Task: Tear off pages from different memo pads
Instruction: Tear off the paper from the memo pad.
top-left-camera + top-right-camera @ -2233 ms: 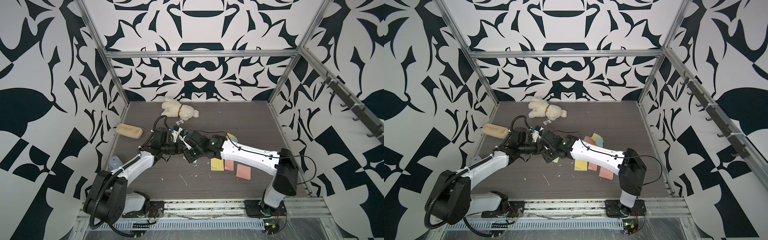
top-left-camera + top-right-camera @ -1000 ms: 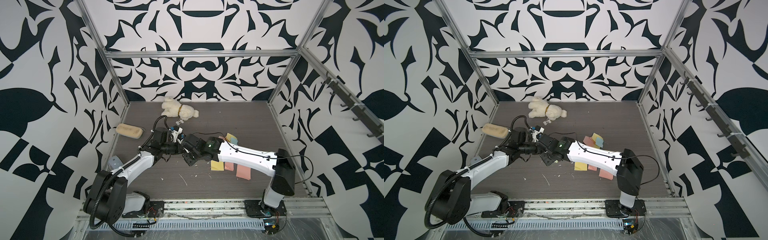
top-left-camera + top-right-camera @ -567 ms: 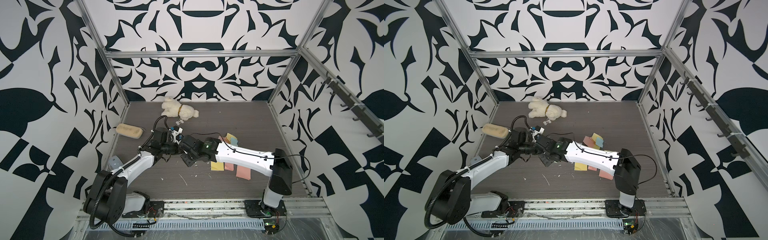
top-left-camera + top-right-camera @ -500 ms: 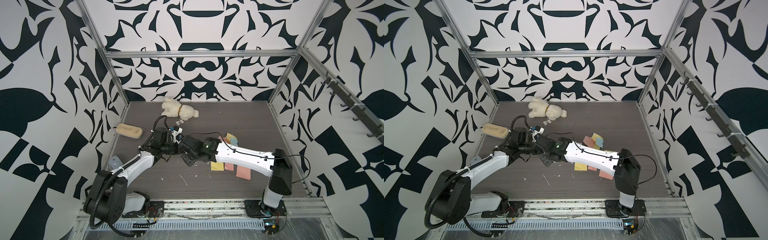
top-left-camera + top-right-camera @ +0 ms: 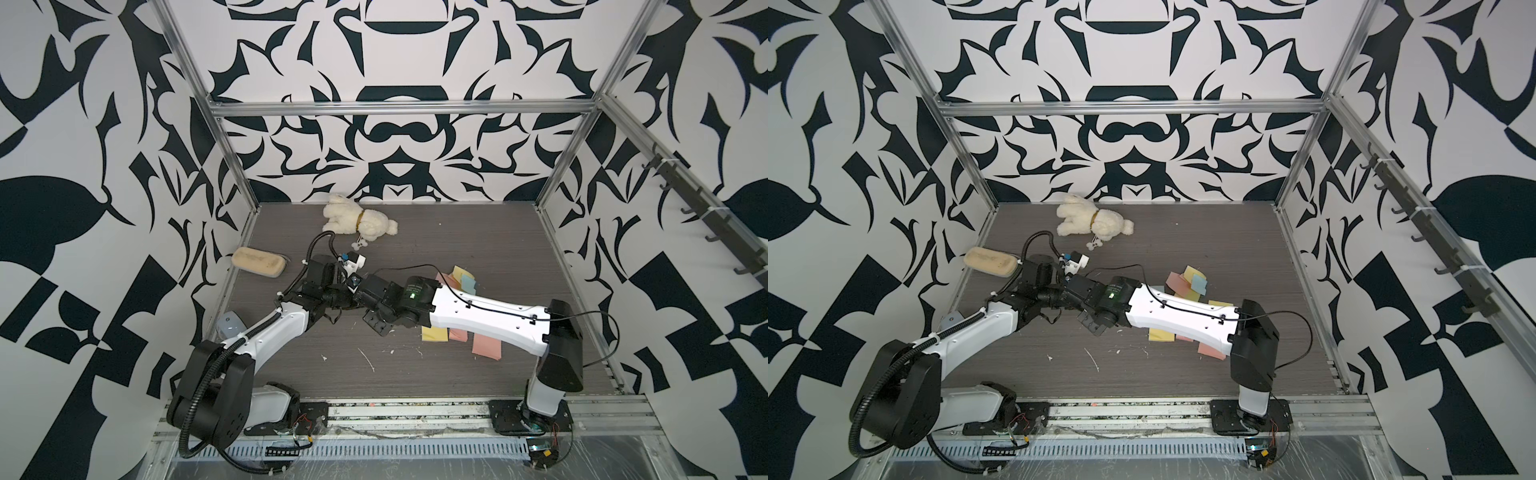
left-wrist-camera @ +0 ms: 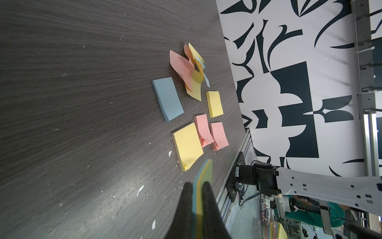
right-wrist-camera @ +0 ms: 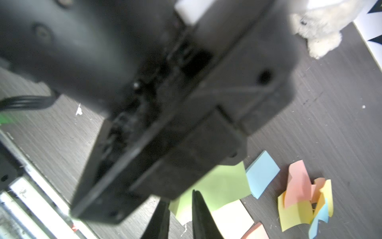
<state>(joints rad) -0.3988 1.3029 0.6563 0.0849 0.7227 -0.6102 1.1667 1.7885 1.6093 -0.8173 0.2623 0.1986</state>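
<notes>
The layered blue-and-yellow square memo pad [image 6: 204,171] is off the bench. It shows edge-on in the left wrist view, clamped between the two black fingers of the left gripper [image 6: 197,184]. In the right wrist view a pale green paper sheet [image 7: 223,184] spreads out from under the left gripper's blurred black body. Whether it is joined to that pad cannot be told. The right gripper [image 7: 179,197] points at this sheet with its fingers [image 7: 199,213] a little apart and the sheet's edge showing in the gap. Whether they touch it cannot be made out. In both top views the two wrists meet nose to nose over the dark wood-grain bench [image 5: 478,245], left of its middle.

On the bench beyond the clamped pad lie several more:
- a flat blue memo pad [image 6: 167,99]
- a large yellow memo pad [image 6: 187,144] with a curled corner
- two pink memo pads [image 6: 219,135] side by side, their edges fanned
- a small yellow memo pad [image 6: 215,103]

Just past the blue one is a loose heap of curled pink, yellow and blue pages [image 6: 192,70], overlapping one another. White paper scraps [image 5: 368,359] dot the bench near the front.

Further off, a tan oblong sponge-like block [image 5: 258,261] lies by the left wall. A cream plush animal [image 5: 357,217] lies on its side near the back wall.
</notes>
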